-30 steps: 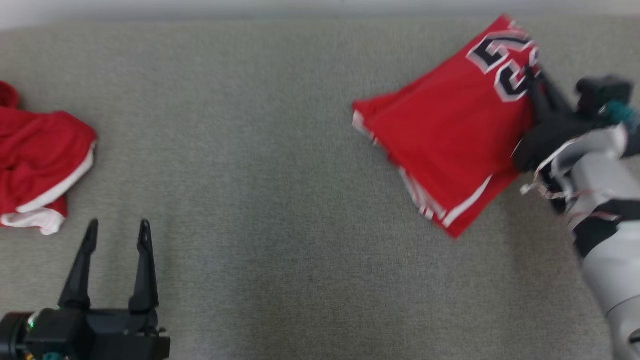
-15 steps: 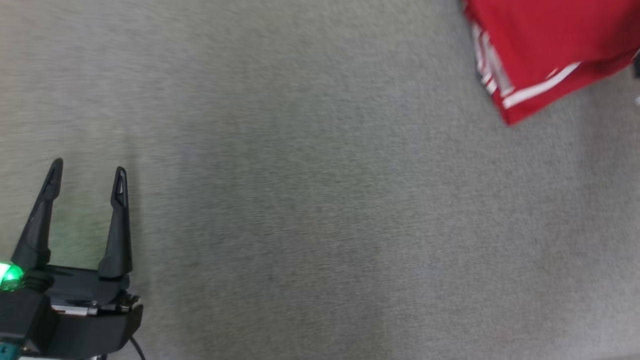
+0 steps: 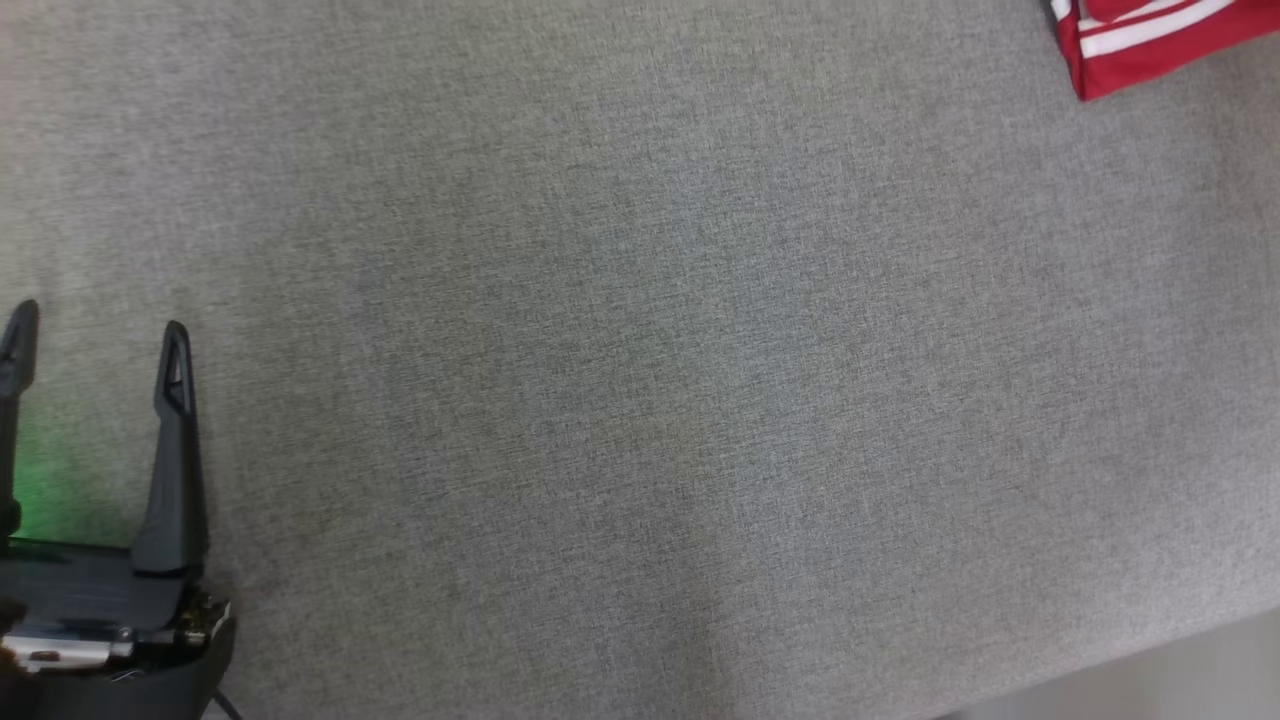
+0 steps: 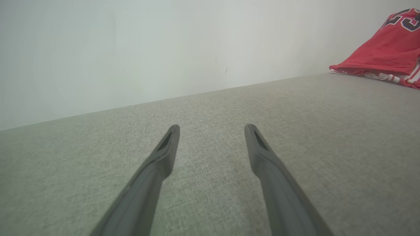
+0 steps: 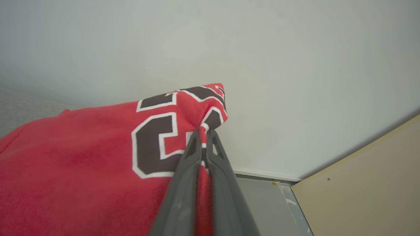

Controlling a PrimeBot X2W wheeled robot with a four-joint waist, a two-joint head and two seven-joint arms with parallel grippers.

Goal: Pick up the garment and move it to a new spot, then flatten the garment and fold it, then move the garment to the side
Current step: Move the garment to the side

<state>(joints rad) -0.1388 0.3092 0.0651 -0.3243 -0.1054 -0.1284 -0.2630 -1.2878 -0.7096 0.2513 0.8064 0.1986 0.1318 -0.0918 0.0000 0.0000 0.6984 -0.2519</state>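
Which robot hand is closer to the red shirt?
Right. The right gripper is shut on the shirt, by its number. The left gripper is open over the grey surface, well apart from the shirt.

This is looking like a bare indoor test room: a wide grey woven-cloth surface (image 3: 640, 400) is butting against a plain pale wall (image 4: 131, 49), and at four o'clock in the right wrist view a beige panel (image 5: 370, 183) is meeting grey floor (image 5: 269, 203).

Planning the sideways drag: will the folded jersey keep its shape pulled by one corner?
Likely floppy: the jersey puckers where the right claw pinches it. Probably light, since one pinch tents it up. Its layered hem may splay dragging over the woven grey surface.
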